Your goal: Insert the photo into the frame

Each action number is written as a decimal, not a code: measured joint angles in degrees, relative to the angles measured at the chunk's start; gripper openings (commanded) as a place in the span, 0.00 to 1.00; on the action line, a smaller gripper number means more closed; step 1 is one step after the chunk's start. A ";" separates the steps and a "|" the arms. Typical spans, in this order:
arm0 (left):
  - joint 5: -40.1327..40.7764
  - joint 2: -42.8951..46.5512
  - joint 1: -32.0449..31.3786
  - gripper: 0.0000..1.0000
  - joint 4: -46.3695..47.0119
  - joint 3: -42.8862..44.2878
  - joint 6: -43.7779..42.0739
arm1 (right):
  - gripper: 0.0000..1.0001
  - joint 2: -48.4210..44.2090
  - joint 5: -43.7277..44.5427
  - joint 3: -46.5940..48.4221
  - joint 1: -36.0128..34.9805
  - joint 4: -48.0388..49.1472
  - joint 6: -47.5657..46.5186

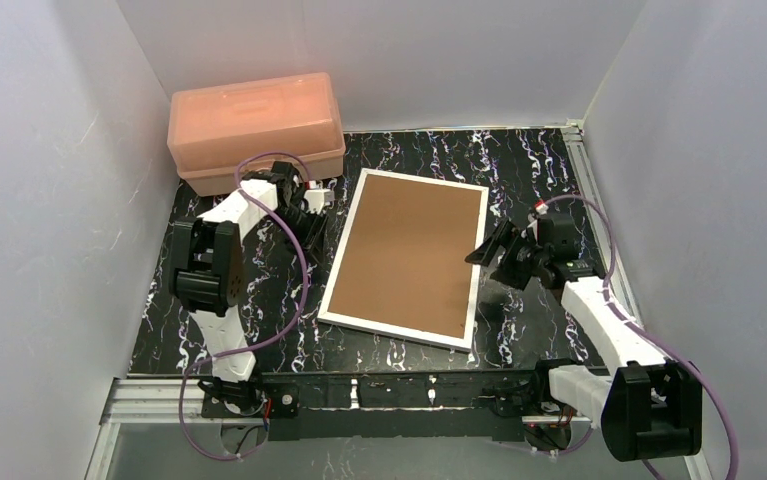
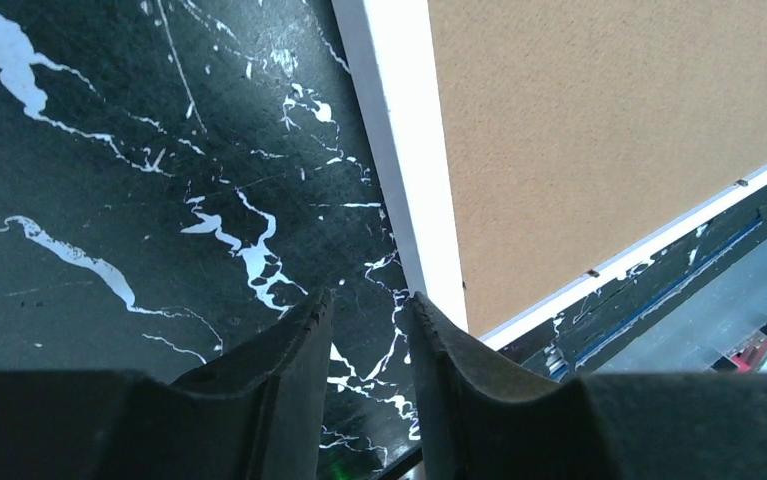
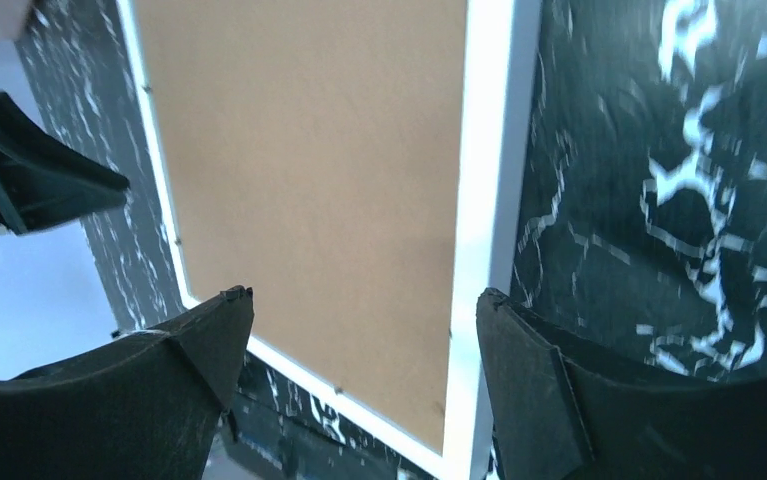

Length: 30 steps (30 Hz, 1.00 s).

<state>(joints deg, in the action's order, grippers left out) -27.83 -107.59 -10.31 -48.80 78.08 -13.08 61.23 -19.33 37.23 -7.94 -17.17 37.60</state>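
Observation:
The white frame (image 1: 342, 246) lies flat on the black marbled table, with a brown backing board (image 1: 409, 255) filling its opening. The photo is hidden; no print shows in any view. My left gripper (image 1: 313, 232) hangs just off the frame's left edge. In the left wrist view its fingers (image 2: 367, 300) stand a little apart with only table between them, beside the white border (image 2: 404, 150). My right gripper (image 1: 487, 248) is wide open and empty over the frame's right edge (image 3: 487, 150), with the board (image 3: 309, 150) between its jaws (image 3: 364, 300).
A salmon-pink plastic box (image 1: 256, 128) stands at the back left, close behind the left arm. White walls enclose the table on three sides. A metal rail (image 1: 159, 400) runs along the near edge.

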 measured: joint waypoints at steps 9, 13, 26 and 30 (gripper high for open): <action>-0.02 -0.85 -0.57 0.26 2.62 -2.21 -0.07 | 0.86 -0.98 -5.51 -8.66 -0.72 -2.86 4.76; 0.02 -1.05 -0.85 0.24 3.61 -4.09 -0.31 | 0.85 -0.96 -6.64 -9.03 -2.78 -1.86 6.80; 0.09 -2.47 -2.21 0.22 5.53 -5.35 -0.39 | 0.82 3.96 -8.33 -9.03 -3.98 3.76 8.98; 0.26 -2.56 -2.32 0.22 5.57 -5.35 -0.39 | 0.82 5.01 -8.94 -9.03 -3.98 5.49 9.20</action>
<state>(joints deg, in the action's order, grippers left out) -27.57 -110.15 -12.62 -43.22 72.73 -13.47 66.24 -28.27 28.21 -11.92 -11.68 46.81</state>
